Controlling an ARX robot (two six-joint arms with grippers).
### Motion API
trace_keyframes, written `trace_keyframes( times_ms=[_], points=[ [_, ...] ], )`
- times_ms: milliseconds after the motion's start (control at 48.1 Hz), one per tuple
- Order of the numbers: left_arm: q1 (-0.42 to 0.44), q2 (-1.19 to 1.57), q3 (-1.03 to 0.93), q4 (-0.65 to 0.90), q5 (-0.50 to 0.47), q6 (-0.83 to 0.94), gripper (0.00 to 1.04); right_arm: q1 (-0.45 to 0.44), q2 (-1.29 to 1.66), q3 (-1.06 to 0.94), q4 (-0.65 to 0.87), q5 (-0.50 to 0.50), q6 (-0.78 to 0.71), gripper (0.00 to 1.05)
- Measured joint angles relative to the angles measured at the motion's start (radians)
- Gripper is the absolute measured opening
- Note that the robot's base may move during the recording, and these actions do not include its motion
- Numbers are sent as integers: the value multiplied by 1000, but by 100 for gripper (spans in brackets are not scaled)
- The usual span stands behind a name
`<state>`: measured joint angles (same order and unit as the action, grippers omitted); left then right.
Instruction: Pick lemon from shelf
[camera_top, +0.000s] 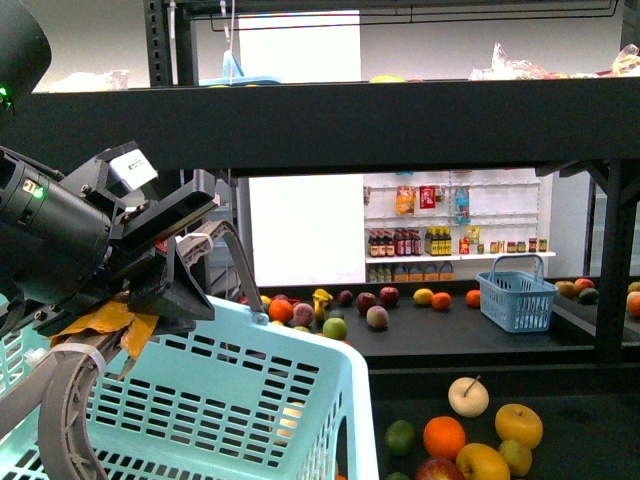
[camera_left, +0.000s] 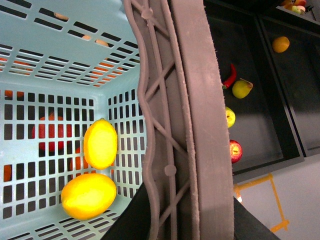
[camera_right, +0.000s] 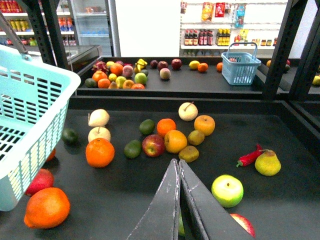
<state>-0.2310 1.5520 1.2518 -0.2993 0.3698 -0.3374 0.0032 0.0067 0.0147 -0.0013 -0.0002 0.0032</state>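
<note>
Two lemons (camera_left: 100, 143) already lie inside the pale blue basket (camera_top: 300, 380), whose grey handle (camera_left: 192, 120) the left gripper (camera_top: 185, 262) grips. The right gripper (camera_right: 178, 172) hangs pinched together and empty over the shelf (camera_right: 280, 135); I'd hold the basket level and withdraw slowly.

Glossy smooth lemon (camera_left: 100, 143) lies in a slotted plastic basket (camera_left: 60, 60) (matt grey handle (camera_left: 200, 115)).

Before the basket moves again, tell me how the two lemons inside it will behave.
The lemons lie loose on the slotted floor of the light blue basket, so their rounded-oval shape would probably let them roll if it tilts. The smooth, glossy skin looks somewhat slippery. They seem firm and not fragile, and the basket's walls should likely contain them.
</note>
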Motion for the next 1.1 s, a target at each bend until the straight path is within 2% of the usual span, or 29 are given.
trace_keyframes(
  times_ms=[270, 437, 478, 520, 582, 811, 1102],
  points=[
    [0, 0, 0, 0, 0, 0, 17, 0, 0, 0, 0, 0, -1, 3],
    [0, 0, 0, 0, 0, 0, 17, 0, 0, 0, 0, 0, -1, 33],
    [0, -5, -28, 72, -13, -42, 17, 0, 0, 0, 0, 0, -1, 38],
    [2, -10, -89, 220, -41, -126, 17, 0, 0, 0, 0, 0, -1, 48],
    [18, -10, -106, 304, -75, -203, 17, 0, -2, 0, 0, 0, -1, 64],
    [102, -26, -105, 341, -169, -354, 17, -1, -2, 0, 0, -1, 0, 98],
    [290, -33, -103, 320, -430, -521, 17, -1, -2, 0, 0, 0, 0, 97]
  ],
)
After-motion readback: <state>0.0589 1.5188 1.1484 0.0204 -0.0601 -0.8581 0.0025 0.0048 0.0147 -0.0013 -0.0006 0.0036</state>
